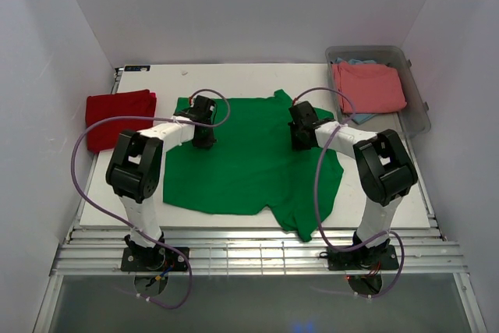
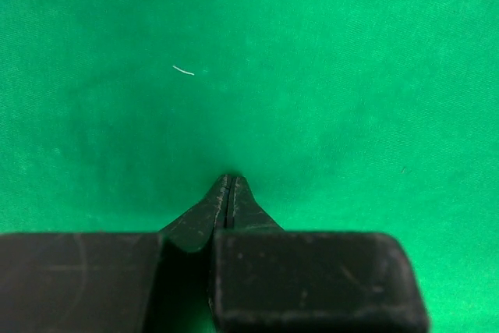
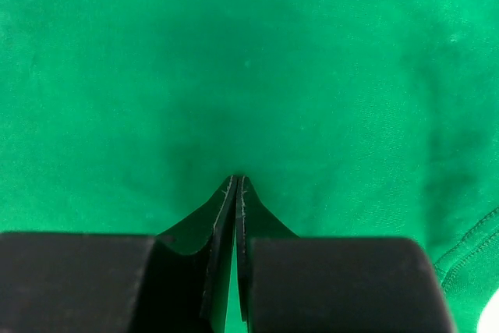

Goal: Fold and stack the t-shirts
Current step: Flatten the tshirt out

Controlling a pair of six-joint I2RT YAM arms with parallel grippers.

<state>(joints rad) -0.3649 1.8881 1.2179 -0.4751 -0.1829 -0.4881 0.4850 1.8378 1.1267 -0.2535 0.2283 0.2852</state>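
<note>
A bright green t-shirt (image 1: pixel 249 165) lies spread over the middle of the table, its lower right part hanging toward the front edge. My left gripper (image 1: pixel 204 139) is shut and points down at its upper left part. In the left wrist view the closed tips (image 2: pixel 229 178) sit on or just above the flat green cloth (image 2: pixel 312 76), with nothing between them. My right gripper (image 1: pixel 300 143) is shut over the upper right part. Its tips (image 3: pixel 238 178) meet over the green cloth (image 3: pixel 327 76). A deep red t-shirt (image 1: pixel 118 117) lies folded at the far left.
A clear plastic bin (image 1: pixel 417 107) stands at the back right, holding a salmon-pink t-shirt (image 1: pixel 368 87) and a light blue one (image 1: pixel 360 61) under it. A white thread (image 2: pixel 184 71) lies on the green cloth. A stitched hem (image 3: pixel 468 251) shows at the right wrist view's lower right.
</note>
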